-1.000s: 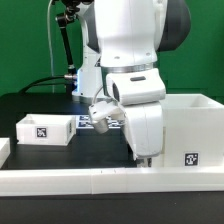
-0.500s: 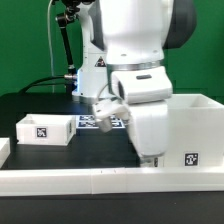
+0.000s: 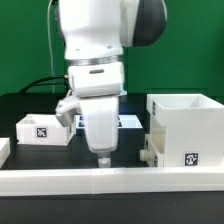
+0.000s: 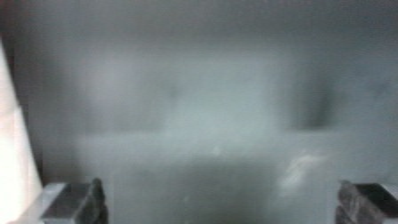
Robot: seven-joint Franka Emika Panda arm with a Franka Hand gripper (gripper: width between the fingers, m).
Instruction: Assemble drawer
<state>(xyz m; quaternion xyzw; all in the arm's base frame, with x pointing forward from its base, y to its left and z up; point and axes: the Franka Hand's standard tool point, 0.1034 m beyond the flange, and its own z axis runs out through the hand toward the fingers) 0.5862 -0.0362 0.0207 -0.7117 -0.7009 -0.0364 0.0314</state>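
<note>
- Currently, your arm [image 3: 95, 50] stands in the middle of the exterior view, its wrist pointing straight down at the black table [image 3: 40, 158].
- You can see the gripper [image 3: 101, 159] hanging low above the table, near the long white rail [image 3: 60, 181] that runs along the front edge. Whether it touches the surface cannot be told from this view.
- Look at the wrist view for the gripper [image 4: 222, 198]: its two dark fingers [image 4: 82, 200] sit at opposite sides of the picture, spread wide, with nothing between them. Only a blurred grey surface lies in the gap.
- A pale strip [image 4: 9, 130] runs along one edge of that wrist picture; it is too blurred for you to say what it is.
- Your drawer [image 3: 45, 130] rests on the table on the exterior view's left, upright with its open side up and one black-and-white tag [image 3: 42, 130] on its front wall. It is apart from the gripper and partly behind the arm's lower body.
- On the exterior view's right stands the taller white box [image 3: 187, 130], also open at the top, with a small tag [image 3: 191, 157] low on its front face. It is clear of the gripper, with bare table between them.
- The drawer and the taller white box lie well apart, with the arm between them.
</note>
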